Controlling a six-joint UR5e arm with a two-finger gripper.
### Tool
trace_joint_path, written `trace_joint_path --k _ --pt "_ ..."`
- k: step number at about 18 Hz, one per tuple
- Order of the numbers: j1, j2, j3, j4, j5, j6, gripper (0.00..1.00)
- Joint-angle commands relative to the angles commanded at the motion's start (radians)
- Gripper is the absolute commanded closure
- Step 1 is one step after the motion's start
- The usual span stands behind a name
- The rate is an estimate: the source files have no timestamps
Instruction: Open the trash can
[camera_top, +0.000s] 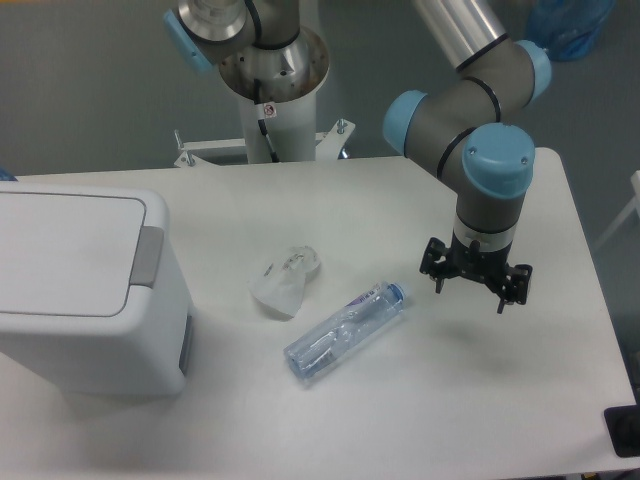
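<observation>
Trash can (85, 290) parked at the left edge of the counter (330, 205), lid down flat, grey latch tab (148, 256) on the side facing the counter's middle. Probably placed so for reach: tab turned toward the arm, not away. Lid not yet lifted, task at its start.

Gripper (476, 285) hanging over the right part of the counter, pointed down, fingers spread wide and holding nothing. Well apart from the can, with the whole middle of the counter between.

Lying in that middle: clear plastic bottle (346, 332) on its side, cap toward the gripper, and a crumpled white wrapper (284, 281) just beside it, nearer the can. Direct low path to the tab would cross both; passing above them, or along the bare far edge, looks safer. Bare surface along the right edge too, save for a small black object at the near right corner.
</observation>
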Motion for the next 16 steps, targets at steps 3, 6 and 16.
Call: trace_joint_path --k 3,6,16 --pt "0.0 0.0 0.0 0.0 0.0 0.002 0.0" --pt "0.011 0.003 0.0 0.003 -0.009 0.002 0.0" --pt "0.0 0.057 -0.018 0.017 -0.098 -0.11 0.0"
